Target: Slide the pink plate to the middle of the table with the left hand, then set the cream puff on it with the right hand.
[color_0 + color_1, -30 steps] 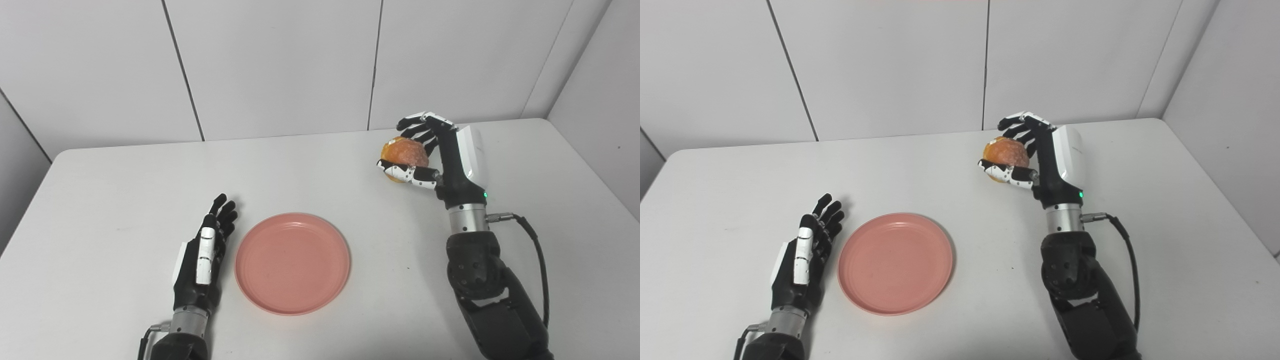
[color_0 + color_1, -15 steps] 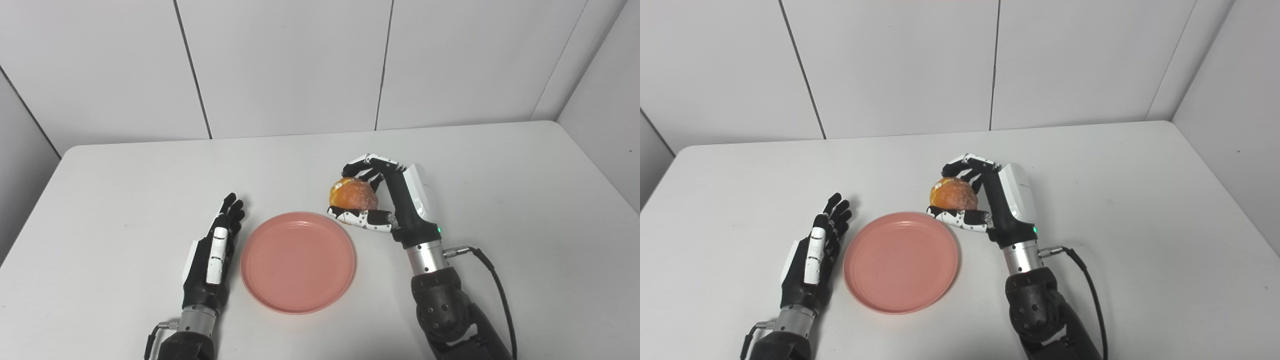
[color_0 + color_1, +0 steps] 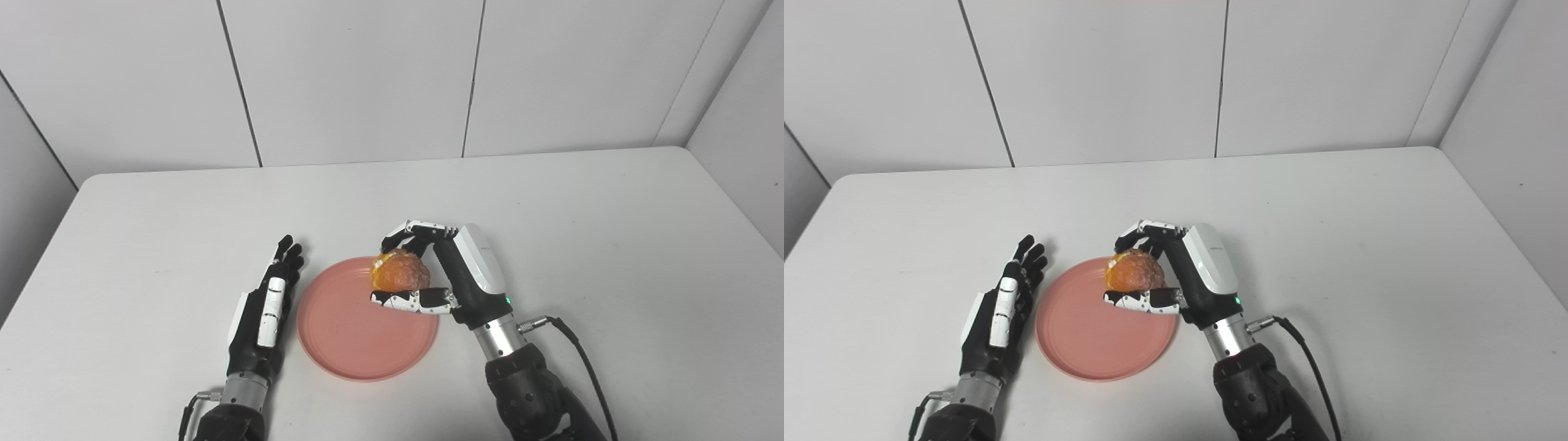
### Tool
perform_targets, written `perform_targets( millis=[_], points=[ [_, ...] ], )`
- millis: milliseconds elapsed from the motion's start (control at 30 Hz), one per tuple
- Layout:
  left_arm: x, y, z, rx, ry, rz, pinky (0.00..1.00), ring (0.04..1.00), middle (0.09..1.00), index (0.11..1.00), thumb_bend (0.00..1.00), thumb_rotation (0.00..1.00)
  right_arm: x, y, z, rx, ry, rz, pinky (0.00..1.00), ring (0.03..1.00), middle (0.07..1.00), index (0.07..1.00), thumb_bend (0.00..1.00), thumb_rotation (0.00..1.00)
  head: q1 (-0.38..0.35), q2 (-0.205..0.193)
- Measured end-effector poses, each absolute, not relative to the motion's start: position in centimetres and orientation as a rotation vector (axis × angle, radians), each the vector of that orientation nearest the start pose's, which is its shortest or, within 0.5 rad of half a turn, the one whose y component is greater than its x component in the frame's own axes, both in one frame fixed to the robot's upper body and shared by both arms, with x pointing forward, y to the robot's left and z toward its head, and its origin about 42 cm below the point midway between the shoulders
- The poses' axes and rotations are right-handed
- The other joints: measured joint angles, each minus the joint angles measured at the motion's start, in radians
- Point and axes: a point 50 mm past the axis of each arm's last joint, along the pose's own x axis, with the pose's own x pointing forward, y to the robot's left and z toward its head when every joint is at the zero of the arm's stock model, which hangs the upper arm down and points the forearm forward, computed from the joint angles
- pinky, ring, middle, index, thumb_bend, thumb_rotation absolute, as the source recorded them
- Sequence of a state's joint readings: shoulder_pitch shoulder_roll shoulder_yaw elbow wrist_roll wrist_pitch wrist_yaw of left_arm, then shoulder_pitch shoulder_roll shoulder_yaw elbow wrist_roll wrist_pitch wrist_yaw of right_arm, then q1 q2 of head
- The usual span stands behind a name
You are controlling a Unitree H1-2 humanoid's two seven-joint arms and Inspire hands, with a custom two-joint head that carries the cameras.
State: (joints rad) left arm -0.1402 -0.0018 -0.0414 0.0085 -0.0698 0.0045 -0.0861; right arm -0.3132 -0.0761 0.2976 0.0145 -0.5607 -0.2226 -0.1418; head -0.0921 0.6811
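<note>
while the left hand [image 3: 264, 306] rests on its edge with fingers together just left of the pink plate [image 3: 343, 343], the right hand [image 3: 438, 278] sits mid-frame. it's got the cream puff [image 3: 399, 272] pinched between fingers and thumb over the plate's upper right part.

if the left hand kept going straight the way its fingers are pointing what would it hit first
Probably nothing. The left hand rests on its edge, open beside the pink plate, fingers pointing toward the far wall. That line passes left of the plate's rim over bare table, though depth is hard to judge.
</note>
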Motion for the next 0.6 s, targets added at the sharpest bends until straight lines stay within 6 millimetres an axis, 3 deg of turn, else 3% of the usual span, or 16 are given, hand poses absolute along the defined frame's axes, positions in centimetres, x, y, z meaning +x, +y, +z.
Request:
perform_targets(
  millis=[600],
  points=[
    [32.6,18.1,13.4,-0.053,-0.115,-0.169,1.00,0.968,0.963,0.965,0.63,1.00,35.0,-11.5,17.0,-0.720,-0.551,0.422,0.47,0.464,0.537,0.453,0.51,0.00,0.003,-0.002]
  ],
)
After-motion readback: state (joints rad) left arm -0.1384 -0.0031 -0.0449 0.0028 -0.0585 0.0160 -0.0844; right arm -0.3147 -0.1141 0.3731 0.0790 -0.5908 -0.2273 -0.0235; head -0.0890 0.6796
